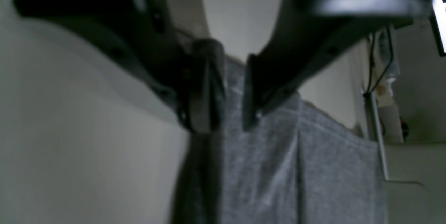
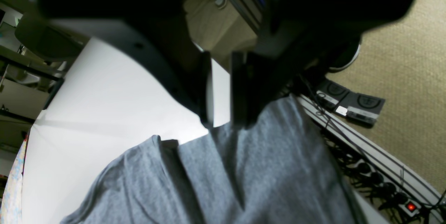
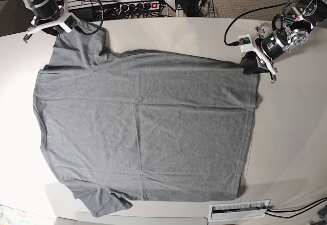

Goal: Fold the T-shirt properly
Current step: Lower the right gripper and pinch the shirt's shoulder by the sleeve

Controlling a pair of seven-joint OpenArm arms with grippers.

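Grey cloth between the left jaws: left gripper (image 1: 226, 88) closing on the hem corner of the T-shirt (image 3: 143, 128), right gripper (image 2: 221, 88) still partly open above a sleeve. Probably being gripped for a fold. Spread flat over the table (image 3: 291, 148). One shirt, two grippers.
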